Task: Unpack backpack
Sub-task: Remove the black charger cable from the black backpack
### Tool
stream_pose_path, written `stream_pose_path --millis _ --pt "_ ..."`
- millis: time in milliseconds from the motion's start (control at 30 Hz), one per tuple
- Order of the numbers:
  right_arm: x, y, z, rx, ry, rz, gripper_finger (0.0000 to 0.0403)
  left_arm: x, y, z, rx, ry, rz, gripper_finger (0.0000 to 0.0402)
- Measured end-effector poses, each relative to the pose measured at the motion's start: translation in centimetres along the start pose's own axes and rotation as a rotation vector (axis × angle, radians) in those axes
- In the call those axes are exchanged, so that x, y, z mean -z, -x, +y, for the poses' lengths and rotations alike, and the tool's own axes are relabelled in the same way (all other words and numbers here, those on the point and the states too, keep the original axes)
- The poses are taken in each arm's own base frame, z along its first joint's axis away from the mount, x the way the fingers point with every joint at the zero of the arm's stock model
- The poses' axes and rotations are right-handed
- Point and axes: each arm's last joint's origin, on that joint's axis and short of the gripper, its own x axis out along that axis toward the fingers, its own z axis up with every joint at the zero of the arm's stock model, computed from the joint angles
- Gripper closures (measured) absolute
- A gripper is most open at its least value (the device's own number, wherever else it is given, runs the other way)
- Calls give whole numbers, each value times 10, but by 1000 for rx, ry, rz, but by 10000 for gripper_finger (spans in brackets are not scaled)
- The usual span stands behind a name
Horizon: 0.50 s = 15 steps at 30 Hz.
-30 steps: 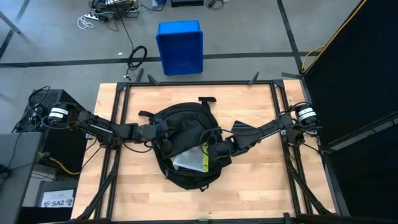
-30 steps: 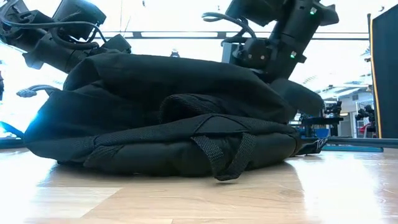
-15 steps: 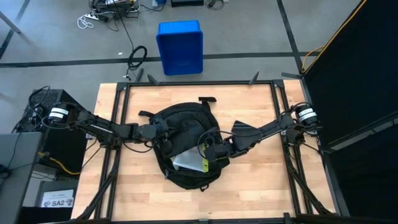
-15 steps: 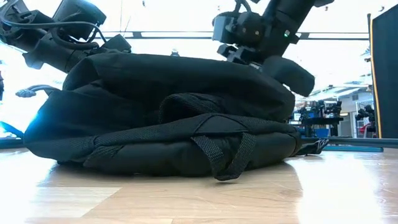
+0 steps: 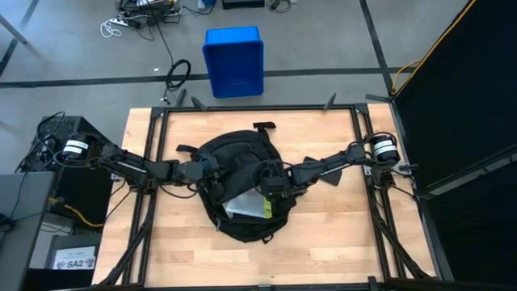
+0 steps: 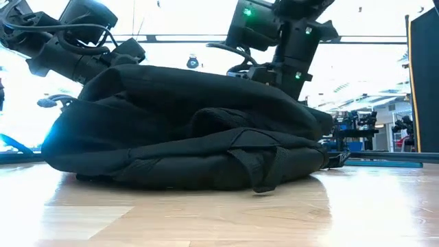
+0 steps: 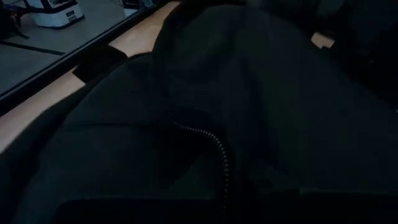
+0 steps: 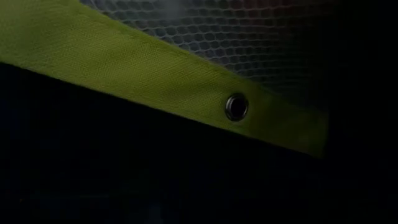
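Lying open on the table, the large black fabric backpack [image 5: 240, 187] is still holding its yellow-edged mesh pouch [image 5: 252, 207]; left fingers [image 5: 212, 171] clenched on its fabric, right fingers' [image 5: 270, 196] grip I cannot tell.

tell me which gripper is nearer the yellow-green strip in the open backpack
Right. The right gripper is at the yellow-green strip in the backpack opening; the left gripper sits at the backpack's far side.

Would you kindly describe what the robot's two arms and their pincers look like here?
Both arms are dark, slim and jointed. The left arm and the right arm each carry a white cylindrical band near the base. Black cables loop around the left pincer and the right pincer. In the low view, small green indicator lights glow on the right arm's blocky wrist housing.
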Motion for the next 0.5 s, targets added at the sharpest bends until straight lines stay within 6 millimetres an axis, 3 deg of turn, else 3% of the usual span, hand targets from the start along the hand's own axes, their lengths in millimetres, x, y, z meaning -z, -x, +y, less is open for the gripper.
stream_pose_path --millis 133,300,500 --pt "1 -2 2 -16 8 8 288 0 0 0 3 0 -1 402" --pt "1 1 8 -28 24 25 389 0 0 0 3 0 -2 402" --pt "3 29 24 84 3 93 402 0 0 0 3 2 -1 402"
